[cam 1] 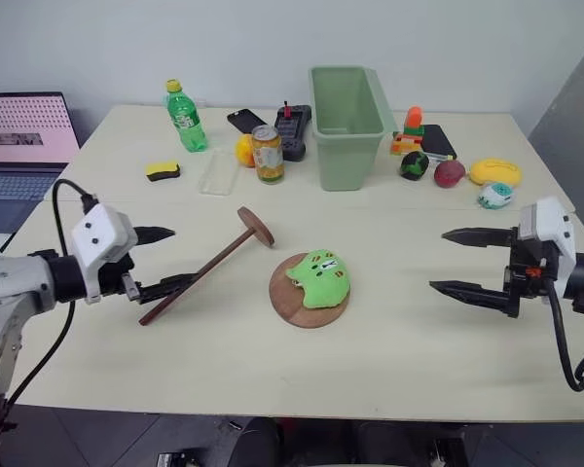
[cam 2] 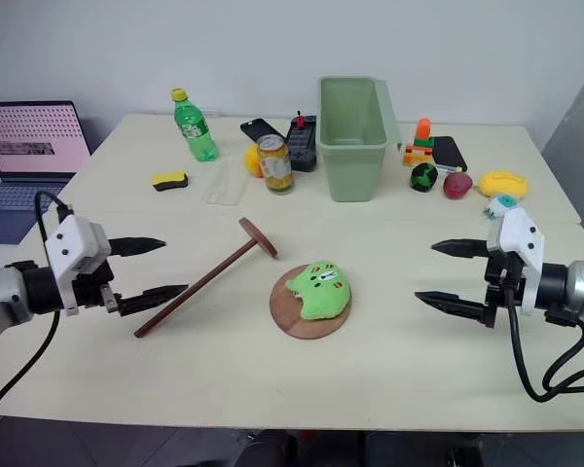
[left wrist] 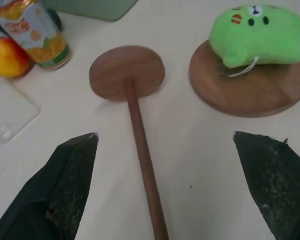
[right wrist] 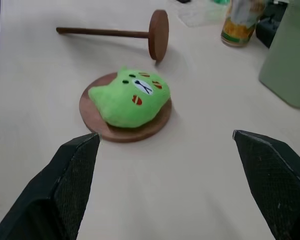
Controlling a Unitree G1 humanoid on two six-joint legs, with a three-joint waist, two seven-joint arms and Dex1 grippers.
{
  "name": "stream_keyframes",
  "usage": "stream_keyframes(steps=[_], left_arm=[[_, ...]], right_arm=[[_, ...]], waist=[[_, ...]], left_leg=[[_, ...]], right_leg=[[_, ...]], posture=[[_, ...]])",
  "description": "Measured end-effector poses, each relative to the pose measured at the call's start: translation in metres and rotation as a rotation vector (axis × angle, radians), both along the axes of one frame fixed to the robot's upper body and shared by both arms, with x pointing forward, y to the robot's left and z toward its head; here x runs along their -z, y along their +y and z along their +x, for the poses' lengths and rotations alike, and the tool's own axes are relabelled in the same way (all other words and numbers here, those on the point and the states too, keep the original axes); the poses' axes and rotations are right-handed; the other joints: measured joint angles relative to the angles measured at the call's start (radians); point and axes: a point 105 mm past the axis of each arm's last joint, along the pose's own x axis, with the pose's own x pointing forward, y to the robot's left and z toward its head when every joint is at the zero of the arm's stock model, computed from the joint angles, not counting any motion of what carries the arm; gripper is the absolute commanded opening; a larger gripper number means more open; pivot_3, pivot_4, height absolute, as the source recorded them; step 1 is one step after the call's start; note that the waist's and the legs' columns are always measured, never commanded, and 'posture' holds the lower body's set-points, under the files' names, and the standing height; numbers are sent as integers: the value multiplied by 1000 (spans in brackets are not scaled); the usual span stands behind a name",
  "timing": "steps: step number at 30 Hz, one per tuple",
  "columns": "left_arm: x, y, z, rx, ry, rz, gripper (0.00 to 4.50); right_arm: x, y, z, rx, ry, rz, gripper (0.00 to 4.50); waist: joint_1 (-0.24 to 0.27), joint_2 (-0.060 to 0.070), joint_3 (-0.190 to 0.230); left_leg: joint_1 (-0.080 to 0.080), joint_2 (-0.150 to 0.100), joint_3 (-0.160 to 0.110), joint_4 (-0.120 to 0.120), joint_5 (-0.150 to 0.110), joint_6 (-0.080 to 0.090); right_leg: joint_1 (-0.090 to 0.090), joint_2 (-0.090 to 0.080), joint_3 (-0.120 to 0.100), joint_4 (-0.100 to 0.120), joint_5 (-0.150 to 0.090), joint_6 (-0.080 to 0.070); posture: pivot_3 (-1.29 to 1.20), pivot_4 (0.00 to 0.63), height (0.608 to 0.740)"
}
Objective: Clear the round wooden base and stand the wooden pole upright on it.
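The round wooden base lies flat near the table's middle, with a green plush toy lying on it. The wooden pole lies on the table to its left, its end disc tipped up on edge toward the far side. My left gripper hovers open at the pole's thin end, one finger above and one beside it, holding nothing. My right gripper stands open and empty to the right of the base, well apart from it. The left wrist view looks along the pole toward the base.
Across the far half stand a green bin, a green bottle, a drink can, a yellow sponge, a clear plastic case, phones, toy blocks and fruit. A laptop sits off the table's left.
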Motion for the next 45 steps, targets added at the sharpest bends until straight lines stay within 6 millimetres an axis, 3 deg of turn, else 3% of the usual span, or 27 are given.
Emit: stream_keyframes(steps=[5, 7, 12, 17, 23, 26, 30, 38, 41, 45], left_arm=[[-3, -48, 3, 189, -20, -17, 4500], [3, -66, 2, 264, 3, -24, 4500], [12, -80, 0, 330, 38, -17, 4500], [15, -84, -2, 363, 48, 1, 4500], [19, -84, -2, 371, 32, 41, 4500], [20, -84, -1, 364, 28, 46, 4500], [20, -84, -1, 363, 27, 42, 4500], [19, -88, 0, 365, 26, 16, 4500], [13, -94, 2, 375, 5, 0, 4500], [1, -110, 5, 411, -27, -47, 4500]], right_arm=[[6, 44, 12, -29, -3, 70, 4437], [18, 62, 20, -12, 22, 67, 4437], [40, 83, 30, 24, 84, 55, 4437], [54, 106, 40, 34, 114, 53, 4437], [82, 119, 57, 95, 152, 5, 4437], [89, 124, 58, 93, 154, -15, 4012], [89, 124, 59, 91, 131, -29, 2984], [86, 123, 58, 70, 97, -38, 1393], [76, 120, 56, 73, 62, -25, 796], [51, 96, 60, 159, -8, 14, 65]], waist=[[0, 0, 0], [-1, 0, 0], [-2, 0, 0], [-3, 0, 0], [-3, 0, 0], [-3, 0, 0], [-3, 0, 0], [-3, 0, 0], [-2, 0, 0], [2, 0, 0]], left_leg=[[0, -1, 1, 1, 0, 0], [-1, -1, 1, 0, 0, 0], [-12, -1, 1, 3, 0, -1], [-12, -1, 1, 3, 0, 0], [-12, -1, 1, 4, 0, 0], [-12, -1, 1, 4, 0, 0], [-12, -1, 1, 5, 0, 0], [-12, -2, 1, 5, 0, 0], [-12, -2, 0, 6, 0, 0], [-13, -3, 0, 8, 0, 0]], right_leg=[[-1, 1, -1, 1, 0, 0], [-2, 2, 0, 1, 0, 0], [-13, 2, -1, 4, 0, 0], [-14, 2, -1, 6, 0, 0], [-15, 2, 0, 8, 0, 0], [-15, 2, -1, 8, 0, 0], [-15, 2, -1, 8, 0, 0], [-15, 2, -1, 8, 0, 0], [-14, 2, -1, 8, 0, 0], [-14, 2, -2, 8, 0, 0]], posture=[[0, 150, 740], [0, 150, 740], [0, 150, 740], [0, 150, 740], [0, 150, 740], [0, 150, 740], [0, 150, 740], [0, 150, 740], [0, 150, 740], [0, 150, 740]])
